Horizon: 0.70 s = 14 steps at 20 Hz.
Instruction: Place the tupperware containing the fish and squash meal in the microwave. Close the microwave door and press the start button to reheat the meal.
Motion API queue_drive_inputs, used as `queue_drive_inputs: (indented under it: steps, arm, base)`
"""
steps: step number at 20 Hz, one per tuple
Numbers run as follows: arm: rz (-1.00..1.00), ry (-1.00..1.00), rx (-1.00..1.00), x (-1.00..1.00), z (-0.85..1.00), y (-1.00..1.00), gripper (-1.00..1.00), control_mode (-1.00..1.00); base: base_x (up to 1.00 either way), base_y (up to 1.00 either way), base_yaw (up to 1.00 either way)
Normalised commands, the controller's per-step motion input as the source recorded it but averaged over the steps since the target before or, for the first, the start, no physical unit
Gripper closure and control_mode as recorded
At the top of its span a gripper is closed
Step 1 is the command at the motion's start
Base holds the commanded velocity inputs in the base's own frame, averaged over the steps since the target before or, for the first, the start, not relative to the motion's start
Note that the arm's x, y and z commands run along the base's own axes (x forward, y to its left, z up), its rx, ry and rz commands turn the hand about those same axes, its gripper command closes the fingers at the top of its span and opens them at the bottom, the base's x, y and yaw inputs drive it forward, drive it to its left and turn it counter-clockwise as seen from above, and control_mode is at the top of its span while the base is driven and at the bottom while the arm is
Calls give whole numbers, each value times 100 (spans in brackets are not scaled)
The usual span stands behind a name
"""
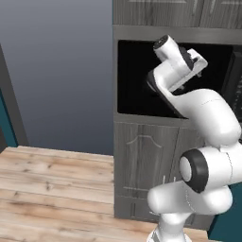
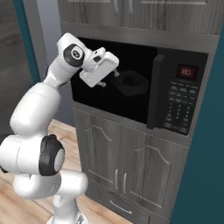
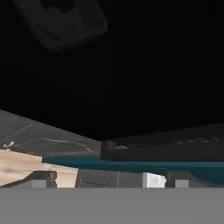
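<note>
Nearest to the cameras stood the white arm, which bent up from the base toward the microwave (image 2: 131, 83). The gripper (image 2: 114, 73) was in front of the closed microwave door, at its left part, and its jaws were wide apart and held nothing; in the hand view one finger tip (image 3: 43, 178) rose at the bottom, far from the other.

Further in, the tupperware (image 2: 130, 83) rested on the floor of the dark cavity, about in the middle of it, apart from the gripper. In the hand view the tupperware (image 3: 61, 22) appeared at the upper left as a faint grey rounded shape. It sat flat with its open side upward. Its long axis seemed to run along the width of the cavity, but the dark made this uncertain. The fish and squash meal inside was too dim to make out.

The microwave door (image 2: 155, 92) was shut, its dark glass covering the cavity and its handle at the right, just beside the grey keypad panel (image 2: 179, 105) with the red display (image 2: 187, 71).

I judge that the placing step was done. The next move would call for bringing the hand across to the keypad to press the start button.
</note>
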Motion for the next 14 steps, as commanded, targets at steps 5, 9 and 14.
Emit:
queue_drive_inputs:
  steps: [5, 9, 14]
  arm:
    - [12, -62, -12, -100, -38, 54, -100, -100]
    - [3, -49, 4, -100, 3, 24, -100, -100]
    - [0, -24, 39, -99, 24, -7, -100, -100]
  base:
    - [0, 0, 0]
    - [0, 0, 0]
    - [0, 0, 0]
